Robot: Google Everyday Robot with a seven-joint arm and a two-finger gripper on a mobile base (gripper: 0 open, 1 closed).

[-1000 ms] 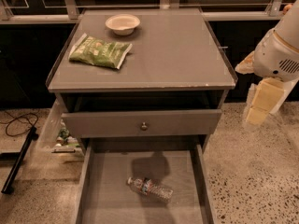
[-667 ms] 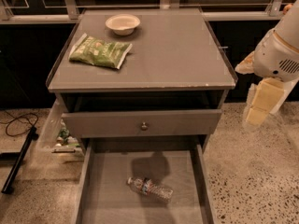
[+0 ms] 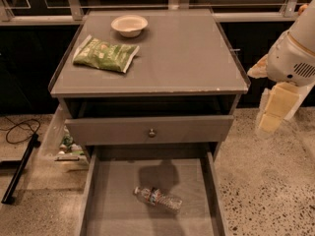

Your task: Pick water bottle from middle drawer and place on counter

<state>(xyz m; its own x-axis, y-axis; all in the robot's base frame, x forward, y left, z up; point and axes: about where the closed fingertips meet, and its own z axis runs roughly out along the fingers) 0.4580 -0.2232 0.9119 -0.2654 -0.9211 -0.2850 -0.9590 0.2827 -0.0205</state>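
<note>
The water bottle [image 3: 158, 198] lies on its side on the floor of the pulled-out middle drawer [image 3: 106, 200], near its centre, cap to the left. The counter [image 3: 182, 53] is the grey cabinet top above it. My gripper [image 3: 269, 122] hangs in the air to the right of the cabinet, beside the counter's front right corner and well above and right of the bottle. It holds nothing.
A green bag [image 3: 105, 54] and a pale bowl [image 3: 129, 25] sit on the left part of the counter. A drawer front with a round knob [image 3: 151, 132] sticks out a little above the open drawer. A black cable [image 3: 19, 129] and clutter lie on the floor at left.
</note>
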